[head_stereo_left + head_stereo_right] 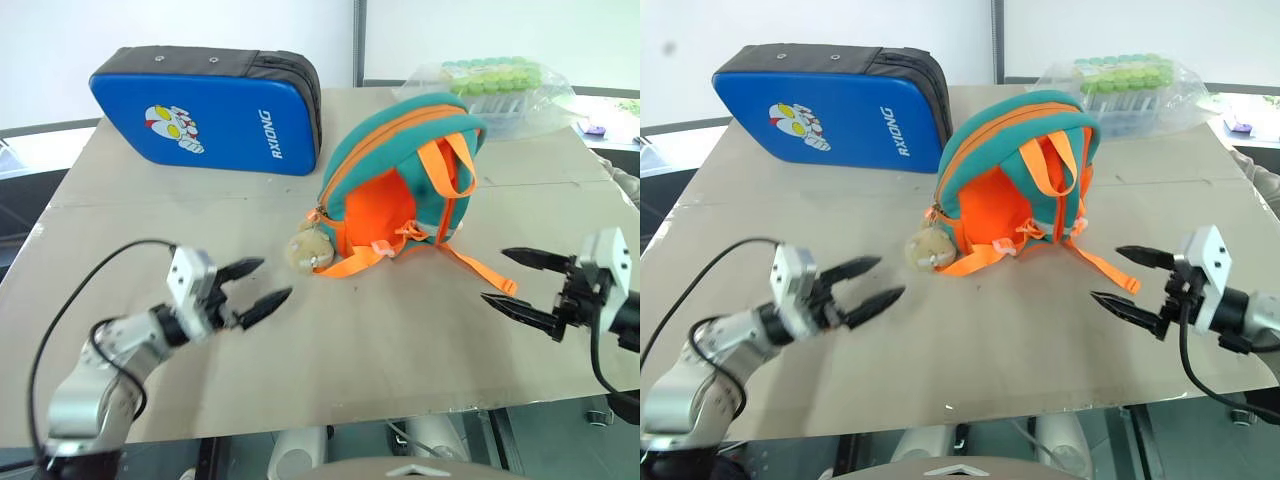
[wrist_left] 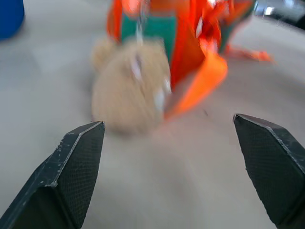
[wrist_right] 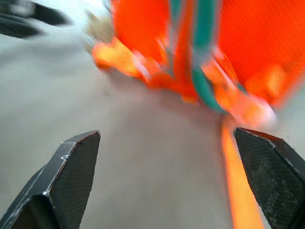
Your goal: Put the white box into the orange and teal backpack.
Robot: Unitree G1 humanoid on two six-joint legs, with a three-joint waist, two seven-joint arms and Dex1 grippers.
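with both my grippers spread empty beside the orange and teal backpack | left gripper | right gripper | advise checking zip closed.

Both arms reached in from the near corners, low over the bench. The left claw pointed inward toward the right, its two black fingers spread apart and empty. The right claw pointed inward toward the left, fingers likewise spread wide, gripping nothing. The two claws were well apart.
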